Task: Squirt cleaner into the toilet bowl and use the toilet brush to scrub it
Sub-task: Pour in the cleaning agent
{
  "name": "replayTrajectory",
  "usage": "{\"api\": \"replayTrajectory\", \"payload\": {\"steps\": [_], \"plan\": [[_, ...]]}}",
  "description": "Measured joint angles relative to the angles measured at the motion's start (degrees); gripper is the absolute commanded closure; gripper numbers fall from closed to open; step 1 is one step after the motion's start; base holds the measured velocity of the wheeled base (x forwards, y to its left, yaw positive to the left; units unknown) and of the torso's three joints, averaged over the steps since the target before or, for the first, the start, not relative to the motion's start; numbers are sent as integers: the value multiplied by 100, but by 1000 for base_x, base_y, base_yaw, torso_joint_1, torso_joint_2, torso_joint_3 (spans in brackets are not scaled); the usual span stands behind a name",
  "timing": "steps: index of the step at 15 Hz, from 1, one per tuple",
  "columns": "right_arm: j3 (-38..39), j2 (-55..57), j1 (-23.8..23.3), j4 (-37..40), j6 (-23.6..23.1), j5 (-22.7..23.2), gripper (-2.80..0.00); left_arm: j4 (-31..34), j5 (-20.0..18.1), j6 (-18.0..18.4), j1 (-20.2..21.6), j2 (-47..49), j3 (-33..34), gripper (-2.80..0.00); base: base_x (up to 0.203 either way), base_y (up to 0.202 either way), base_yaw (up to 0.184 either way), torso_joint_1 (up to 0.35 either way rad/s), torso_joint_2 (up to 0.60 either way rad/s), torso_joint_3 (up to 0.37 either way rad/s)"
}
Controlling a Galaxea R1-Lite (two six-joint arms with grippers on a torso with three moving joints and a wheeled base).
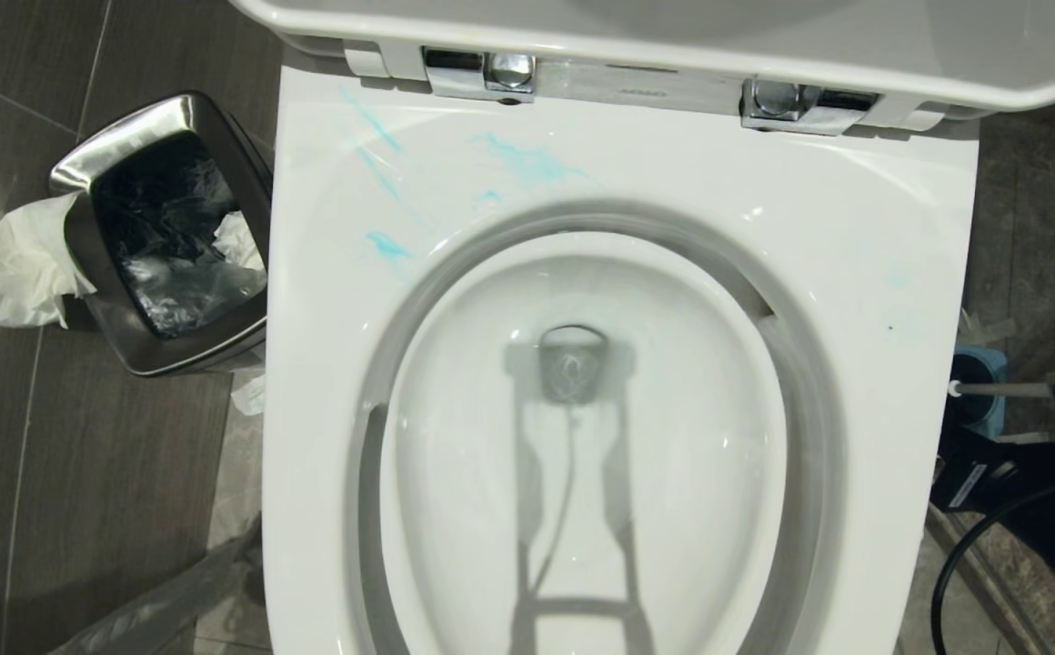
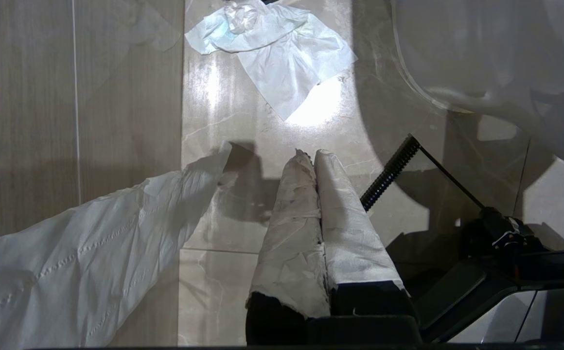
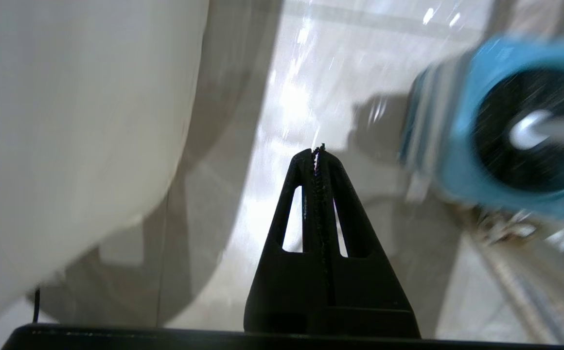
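- Right now the toilet bowl point(image 1: 855, 300) is filling most of the head view: glossy white ceramic, an oval basin with the lid tipped up at the far side on chrome hinges point(image 1: 482, 73).
- Beside it on the left, a square steel waste bin point(image 1: 164, 236) is sitting on the grey floor tiles point(image 1: 27, 473), a dark liner inside and crumpled white tissue point(image 1: 18, 268) hanging off its left edge.
- Low on the right of the bowl, the squarish blue holder point(image 3: 496, 131) is standing on the floor, the toilet brush point(image 1: 1000, 389) rising out of it as a slim white handle.
- The right hand point(image 3: 317, 150) is hanging just beside that holder with its black ridged fingers pressed together, holding nothing.
- The left hand point(image 2: 311, 155) is idling low on the left above the floor, its paper-wrapped fingers pressed together and empty too.
- The cleaner point(image 1: 527, 164) is showing only as thin turquoise streaks on the far-left rim; none appears to be lying in the basin.
- Risk, as I judge it: with fingers closed, the right hand could knock the light holder over instead of gripping the smooth thin handle, which may also slip or swing against the porcelain.
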Motion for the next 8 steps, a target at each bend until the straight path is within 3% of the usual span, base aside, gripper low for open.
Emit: {"api": "replayTrajectory", "payload": {"steps": [5,8], "plan": [[110,913,10,-522,-587,409,0,0,0,3,1,0,0,0,0,0,0,0,0,0],[123,1100,11,-757,-672,736,0,1,0,4,2,0,0,0,0,0,0,0,0,0]]}}
